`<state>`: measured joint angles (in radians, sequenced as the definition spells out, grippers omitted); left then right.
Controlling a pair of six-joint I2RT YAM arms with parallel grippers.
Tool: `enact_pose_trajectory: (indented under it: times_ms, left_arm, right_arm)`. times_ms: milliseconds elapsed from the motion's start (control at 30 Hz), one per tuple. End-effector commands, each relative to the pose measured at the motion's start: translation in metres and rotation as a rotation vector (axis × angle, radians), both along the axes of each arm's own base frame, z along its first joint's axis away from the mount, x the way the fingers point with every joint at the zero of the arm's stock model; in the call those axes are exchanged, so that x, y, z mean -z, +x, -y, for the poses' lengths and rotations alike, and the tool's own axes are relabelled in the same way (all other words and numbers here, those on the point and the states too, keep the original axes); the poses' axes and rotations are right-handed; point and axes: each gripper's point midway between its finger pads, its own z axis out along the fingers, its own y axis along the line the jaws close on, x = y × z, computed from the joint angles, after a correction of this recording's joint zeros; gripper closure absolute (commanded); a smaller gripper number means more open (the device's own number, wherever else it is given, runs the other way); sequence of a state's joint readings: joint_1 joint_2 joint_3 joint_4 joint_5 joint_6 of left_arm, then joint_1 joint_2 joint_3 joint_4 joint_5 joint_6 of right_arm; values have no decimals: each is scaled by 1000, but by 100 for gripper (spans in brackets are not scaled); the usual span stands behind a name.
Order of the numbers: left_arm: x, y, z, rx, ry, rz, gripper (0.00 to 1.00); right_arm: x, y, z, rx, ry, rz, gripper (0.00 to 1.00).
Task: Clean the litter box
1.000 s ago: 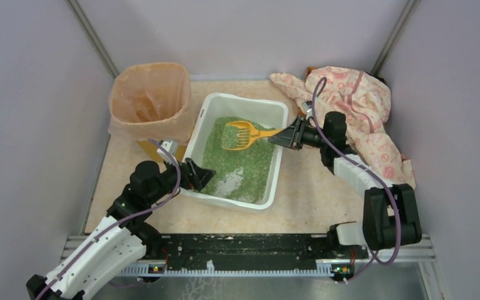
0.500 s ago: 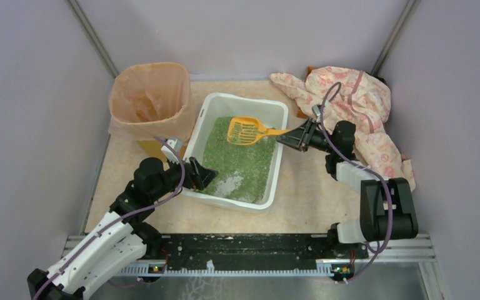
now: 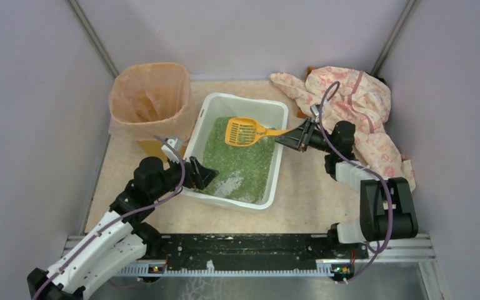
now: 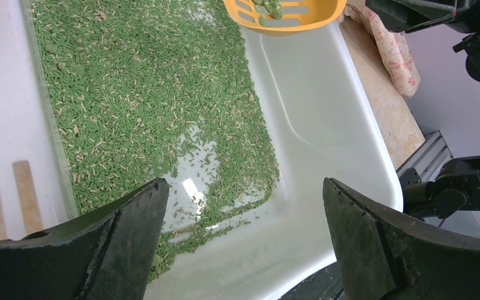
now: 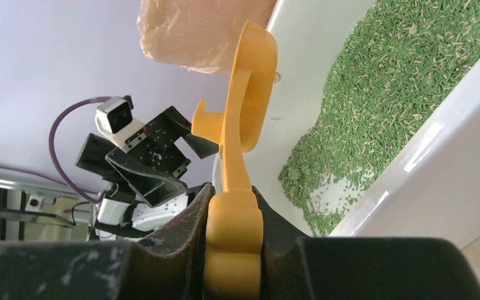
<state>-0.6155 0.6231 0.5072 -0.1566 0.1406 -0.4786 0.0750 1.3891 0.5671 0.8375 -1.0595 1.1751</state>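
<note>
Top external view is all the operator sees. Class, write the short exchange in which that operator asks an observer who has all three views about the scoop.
Operator: Is anything in the scoop?
Observer: Yes. The left wrist view shows a green clump lying in it by the slots.
Operator: How does the right gripper hold it?
Observer: The right wrist view shows its fingers pressed on both sides of the handle.
</note>
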Motion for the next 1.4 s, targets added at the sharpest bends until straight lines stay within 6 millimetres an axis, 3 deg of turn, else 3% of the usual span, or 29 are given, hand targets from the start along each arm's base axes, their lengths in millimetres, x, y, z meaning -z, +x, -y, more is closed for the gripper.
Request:
enact_pose_trajectory:
  times_ms: [0,167,300,333,433,533,600,900,1100,1200,1233,1367]
  left_arm:
    - [-18,0,4,14,-39,41,1]
    - [-20,-1,4,16,-42,38,1]
    - [-20,-2,2,13,-34,40,1]
    - [-21,-2,1,10,-34,43,1]
    - [-21,-1,0,3,-43,62,1]
    - [-16,1,2,9,-28,60,1]
    - [-13,0,3,14,-28,41,1]
    - [-16,-2,8,37,-51,45,1]
    - [-14,-3,10,46,-56,36,1]
    - [-15,-3,8,41,-58,38,1]
    - [-15,-4,8,41,-56,39,1]
    - [-13,-5,6,36,-49,33,1]
  right_arm:
    - [-20,-3,-8,-38,-18,112,100]
    - [-31,3,0,9,-14,128,100]
    - [-63,5,11,65,27,198,100]
    - [-62,8,12,80,8,197,100]
    - [-46,5,-12,7,-73,159,100]
    - [-52,9,4,73,-12,151,100]
    - [-56,5,0,39,16,143,100]
    - [-108,12,-8,31,-18,225,100]
    - [-153,21,-36,-3,-4,295,100]
    - [-174,28,-59,-43,-1,331,100]
    - [-190,28,-67,-62,11,363,100]
    - [-209,50,-105,-108,-22,393,100]
